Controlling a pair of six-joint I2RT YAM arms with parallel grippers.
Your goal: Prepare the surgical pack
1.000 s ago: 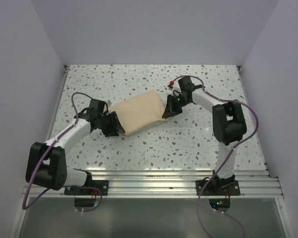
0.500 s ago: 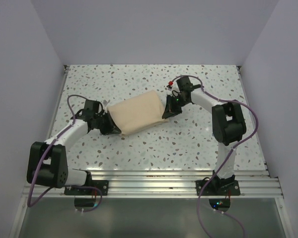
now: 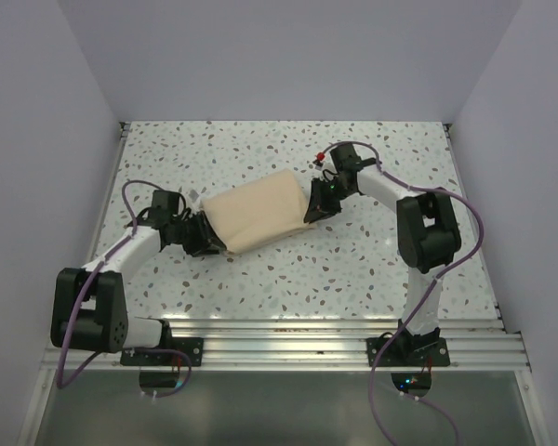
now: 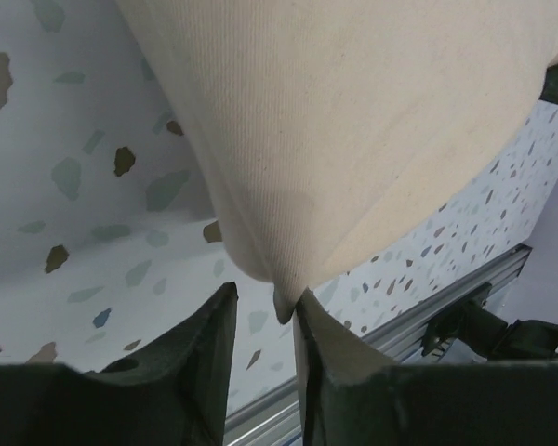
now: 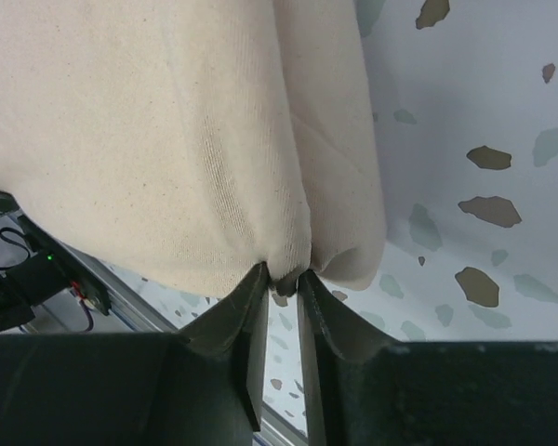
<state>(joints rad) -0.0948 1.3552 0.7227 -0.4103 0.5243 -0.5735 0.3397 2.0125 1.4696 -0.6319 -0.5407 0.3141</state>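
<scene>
Tan cloth bundle lying plump and pillow-like on the desk, a little toward 9 o'clock from centre, long axis running from 8 to 2 o'clock. Nothing else of the pack on show; whatever sits inside, hidden by the wrap.

Right end effector at the bundle's 3 o'clock end, clamped on a small fold of cloth: wrinkles converging on the fingertips, fabric bunched between them. Probably an anchoring grip, pinning that end so the wrap neither slides across the desk nor springs apart.

Left end effector at the 8 o'clock corner, jaws parted by a narrow gap, with the very tip of the cloth corner hanging in that gap and not squeezed. Reads as lined up on the corner rather than holding it.

Both arms reaching in low from opposite ends, most likely to keep the bundle stretched lengthwise and its folds tidy. Wrapping apparently near its end. Possible risk: the free 8 o'clock corner loosening while unsupported.
</scene>
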